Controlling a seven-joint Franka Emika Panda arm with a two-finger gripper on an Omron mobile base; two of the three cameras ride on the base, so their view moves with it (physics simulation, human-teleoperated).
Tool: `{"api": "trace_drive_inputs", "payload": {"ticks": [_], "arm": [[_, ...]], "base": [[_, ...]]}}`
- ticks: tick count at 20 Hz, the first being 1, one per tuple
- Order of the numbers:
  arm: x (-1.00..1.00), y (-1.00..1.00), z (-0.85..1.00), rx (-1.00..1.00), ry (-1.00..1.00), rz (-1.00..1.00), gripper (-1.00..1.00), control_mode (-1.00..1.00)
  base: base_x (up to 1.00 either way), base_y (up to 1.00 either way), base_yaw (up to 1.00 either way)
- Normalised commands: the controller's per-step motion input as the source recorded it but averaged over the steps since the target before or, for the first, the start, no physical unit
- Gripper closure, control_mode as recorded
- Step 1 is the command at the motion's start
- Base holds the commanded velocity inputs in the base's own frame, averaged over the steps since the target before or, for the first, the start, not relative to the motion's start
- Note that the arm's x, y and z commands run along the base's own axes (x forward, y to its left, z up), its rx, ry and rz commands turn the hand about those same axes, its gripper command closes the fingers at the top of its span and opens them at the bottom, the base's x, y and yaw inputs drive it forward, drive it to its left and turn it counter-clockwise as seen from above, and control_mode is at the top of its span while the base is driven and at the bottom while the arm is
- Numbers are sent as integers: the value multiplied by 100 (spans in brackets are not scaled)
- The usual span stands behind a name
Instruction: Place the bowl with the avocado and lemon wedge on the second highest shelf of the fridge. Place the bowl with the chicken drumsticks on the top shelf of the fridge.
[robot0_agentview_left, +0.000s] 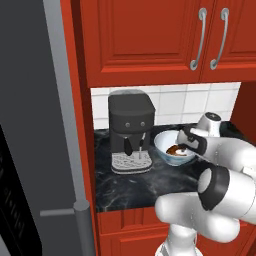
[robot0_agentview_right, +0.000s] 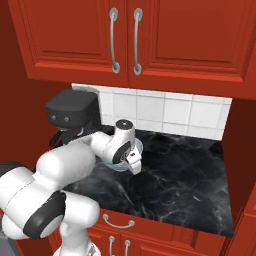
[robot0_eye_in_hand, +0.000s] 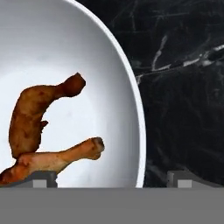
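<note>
tool (robot0_eye_in_hand: 112, 177): jaws wide apart, gripping nothing, astride the bowl's rim, 1 tip inside and 1 outside
white bowl (robot0_agentview_left: 167, 148): on the black marble surface (robot0_agentview_right: 185, 175), just right of the coffee machine (robot0_agentview_left: 130, 131)
chicken drumsticks (robot0_eye_in_hand: 39, 127): 2 brown pieces lying inside the bowl
fridge (robot0_agentview_left: 35, 150): grey, at far left, bar handle (robot0_agentview_left: 67, 120) upright
</note>
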Motion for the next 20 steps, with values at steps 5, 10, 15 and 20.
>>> {"api": "trace_drive_inputs", "payload": {"ticks": [5, 10, 15, 20], "arm": [[24, -3, -38, 0, 1, 0, 100, -100], [0, 0, -1, 0, 1, 0, 100, -100], [-43, 0, 2, 0, 0, 0, 100, -100], [-100, 0, 48, 3, -1, -3, 100, -100]], "base": [[0, 0, 0], [0, 0, 0], [0, 0, 0], [0, 0, 0]]}}
